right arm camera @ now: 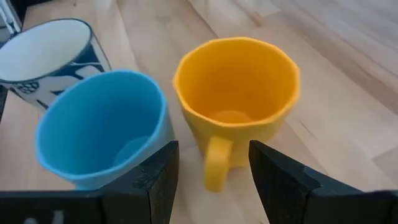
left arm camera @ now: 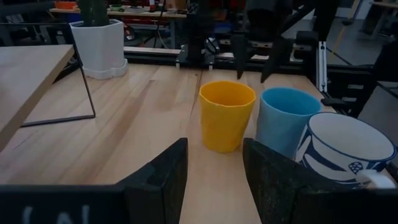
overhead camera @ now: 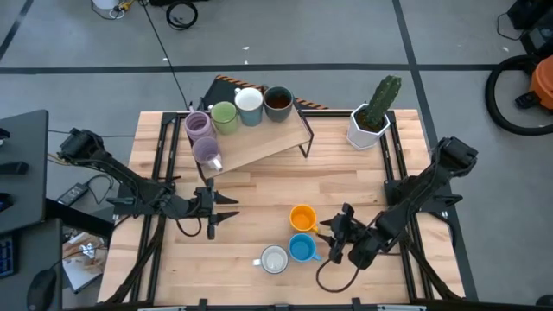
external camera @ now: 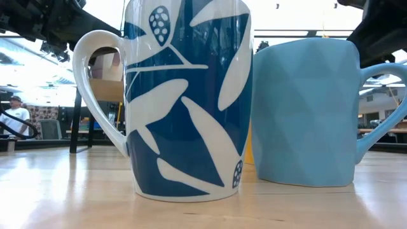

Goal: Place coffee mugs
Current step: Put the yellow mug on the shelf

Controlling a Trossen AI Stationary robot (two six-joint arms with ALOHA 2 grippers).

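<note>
White leaf shapes covered the blue patterned mug (overhead camera: 274,259) standing nearest the table's front edge, with the plain blue mug (overhead camera: 301,248) just beside it and the orange mug (overhead camera: 302,217) right behind that. The right gripper (overhead camera: 338,234) hung low just beside the orange and blue mugs, its fingers (right arm camera: 155,180) parted and holding nothing, the orange mug's handle facing the gap between them. Left of the group, the left gripper (overhead camera: 226,208) sat near the wooden table (overhead camera: 259,190), aimed toward the three mugs, its fingers (left arm camera: 163,177) also spread apart and empty. Farther back, a tilted wooden shelf (overhead camera: 268,142) carried two purple mugs (overhead camera: 201,136), a green mug (overhead camera: 225,117), a white mug (overhead camera: 249,105) and a dark brown mug (overhead camera: 278,102). At the far right corner stood a white faceted pot (overhead camera: 367,128) with a cactus.
</note>
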